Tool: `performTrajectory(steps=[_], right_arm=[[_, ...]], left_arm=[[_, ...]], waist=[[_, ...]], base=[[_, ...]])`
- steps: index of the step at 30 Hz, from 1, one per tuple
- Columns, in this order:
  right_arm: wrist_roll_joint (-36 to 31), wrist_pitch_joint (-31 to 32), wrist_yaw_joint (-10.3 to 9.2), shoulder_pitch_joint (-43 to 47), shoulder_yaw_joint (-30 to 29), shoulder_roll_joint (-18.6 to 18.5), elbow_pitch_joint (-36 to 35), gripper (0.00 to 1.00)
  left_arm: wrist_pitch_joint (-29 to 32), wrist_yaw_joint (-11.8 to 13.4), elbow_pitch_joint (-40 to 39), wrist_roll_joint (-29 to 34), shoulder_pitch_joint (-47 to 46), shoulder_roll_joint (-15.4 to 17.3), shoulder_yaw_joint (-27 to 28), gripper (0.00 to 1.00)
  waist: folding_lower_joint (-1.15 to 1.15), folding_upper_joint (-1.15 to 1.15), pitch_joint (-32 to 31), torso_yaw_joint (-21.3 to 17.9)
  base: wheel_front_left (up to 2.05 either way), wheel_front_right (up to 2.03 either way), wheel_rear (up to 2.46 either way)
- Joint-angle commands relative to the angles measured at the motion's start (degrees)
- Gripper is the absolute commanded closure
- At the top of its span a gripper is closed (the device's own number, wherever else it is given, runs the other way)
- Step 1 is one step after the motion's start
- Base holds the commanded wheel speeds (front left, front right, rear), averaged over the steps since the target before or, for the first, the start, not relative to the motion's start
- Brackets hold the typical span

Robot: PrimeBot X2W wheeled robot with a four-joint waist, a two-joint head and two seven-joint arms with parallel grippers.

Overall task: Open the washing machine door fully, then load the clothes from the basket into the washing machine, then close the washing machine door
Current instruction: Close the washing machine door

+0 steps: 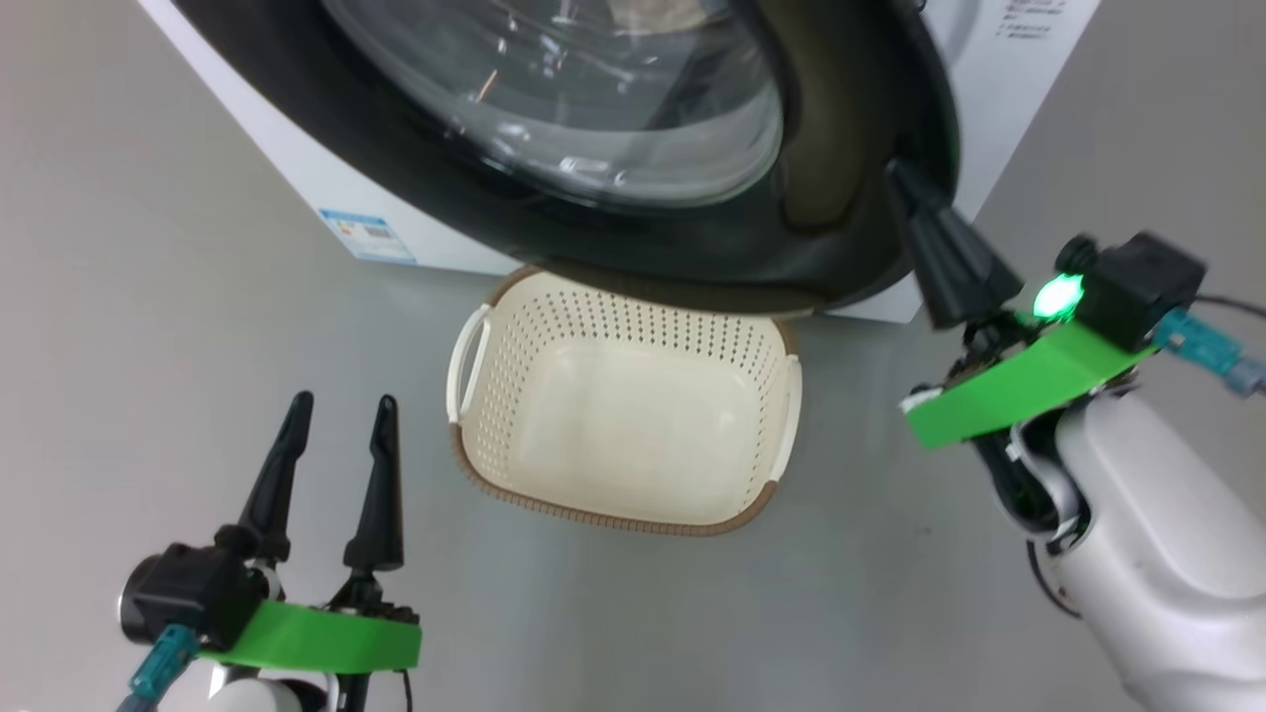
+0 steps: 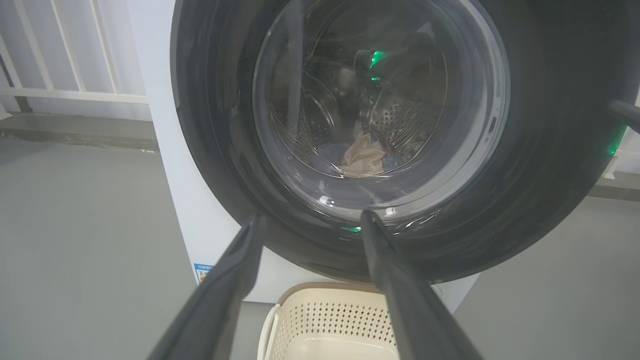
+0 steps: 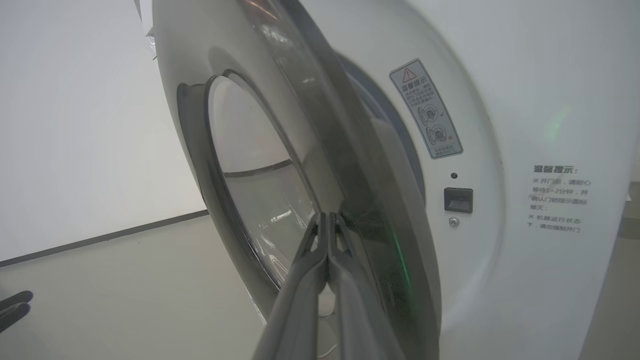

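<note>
The black washing machine door (image 1: 841,148) stands ajar, hanging over the back of the basket (image 1: 623,435), which holds nothing. My right gripper (image 1: 908,186) is shut, its tips against the door's right rim; in the right wrist view the closed fingertips (image 3: 327,220) rest on the door (image 3: 240,165), with a gap to the washing machine (image 3: 500,100) front. My left gripper (image 1: 341,405) is open at the lower left, apart from the basket. Through the door glass (image 2: 380,100) in the left wrist view, clothes (image 2: 362,155) lie in the steel drum, cream and blue.
Grey floor surrounds the white machine (image 1: 297,168) and basket (image 2: 325,320). A blue label (image 1: 366,235) sits low on the machine's front. A latch slot (image 3: 458,199) and a warning sticker (image 3: 426,107) are on the front panel. A white railing (image 2: 65,75) runs behind on the left.
</note>
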Motion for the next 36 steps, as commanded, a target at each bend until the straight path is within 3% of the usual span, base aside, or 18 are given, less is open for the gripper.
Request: performTrajectory(steps=[1, 23, 36], right_arm=[[-0.29, -0.27, -0.02, -1.59, -0.22, 0.03, -0.96, 1.00], [-1.37, -0.27, -0.02, -13.51, -12.78, 0.01, 1.07, 1.00], [-1.42, -0.27, -0.02, -14.52, -12.59, 0.60, 1.98, 1.00]], left_arm=[[-0.37, 0.04, -1.89, 0.41, -1.58, 0.68, 1.52, 0.00], [-0.37, 0.04, -3.52, -0.65, -8.19, -0.07, -2.26, 0.00], [-0.37, 0.04, -2.24, -1.11, -8.97, -0.08, -2.83, 0.00]], waist=[[-0.01, 0.00, 1.42, 0.83], [-0.01, 0.00, 10.38, 3.40], [-0.01, 0.00, 10.24, 4.00]], base=[[0.00, 0.00, 0.00], [0.00, 0.00, 0.00], [0.00, 0.00, 0.00]])
